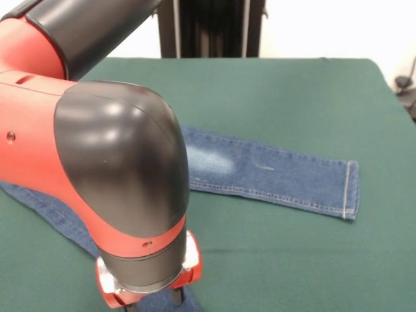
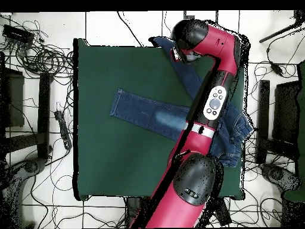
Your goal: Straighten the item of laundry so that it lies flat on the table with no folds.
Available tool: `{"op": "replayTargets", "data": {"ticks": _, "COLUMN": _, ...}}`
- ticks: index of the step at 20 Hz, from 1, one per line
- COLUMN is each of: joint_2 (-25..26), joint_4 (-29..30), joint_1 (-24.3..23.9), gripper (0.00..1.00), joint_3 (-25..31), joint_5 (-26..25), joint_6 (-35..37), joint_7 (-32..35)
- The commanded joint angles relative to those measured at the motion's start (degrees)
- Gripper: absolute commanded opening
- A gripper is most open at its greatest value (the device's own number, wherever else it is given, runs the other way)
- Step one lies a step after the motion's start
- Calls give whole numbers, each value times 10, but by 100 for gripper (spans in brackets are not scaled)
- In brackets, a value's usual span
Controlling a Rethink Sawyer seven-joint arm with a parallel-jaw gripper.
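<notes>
Arm (image 1: 97, 162) fills the left half of the front view, reaching across the table (image 1: 292, 84) to its camera-side edge. Wrist end sits low at the bottom edge, right over denim. Gripper (image 1: 146, 300) is mostly cut off by the frame and blocked by the wrist housing; the fingers are wide apart, but can't tell whether they have cloth.

Jeans (image 1: 273, 172) are on the green top, spread but not flat overall. One leg runs away from the gripper toward the right in the front view: lies smooth, pale faded patch near the arm, hemmed cuff at the far end. Second leg (image 1: 45, 211) passes under the arm and comes out toward the gripper; a strip of it shows right below the wrist.

Overhead: gripper end (image 2: 179, 53) is at the table's top edge, on the cuff end of that second leg (image 2: 187, 77). Waist section (image 2: 235, 134) is bunched at the table's right edge, beside the arm's lower link. Straight leg (image 2: 146, 112) points left, well apart from the gripper.
</notes>
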Motion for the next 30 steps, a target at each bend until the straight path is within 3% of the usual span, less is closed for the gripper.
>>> {"op": "replayTargets", "data": {"ticks": 1, "joint_2": -14, "joint_4": 36, "joint_1": -3, "gripper": 100, "joint_3": 6, "joint_5": -58, "joint_6": 65, "joint_7": -198}}
{"op": "replayTargets", "data": {"ticks": 10, "joint_2": -13, "joint_4": 24, "joint_1": -8, "gripper": 100, "joint_3": 44, "joint_5": -102, "joint_6": 64, "joint_7": -231}}
{"op": "replayTargets", "data": {"ticks": 15, "joint_2": -4, "joint_4": 38, "joint_1": -15, "gripper": 100, "joint_3": 27, "joint_5": -81, "joint_6": 47, "joint_7": -217}}
{"op": "replayTargets", "data": {"ticks": 30, "joint_2": 52, "joint_4": 30, "joint_1": -28, "gripper": 100, "joint_3": 35, "joint_5": -98, "joint_6": -9, "joint_7": -221}}
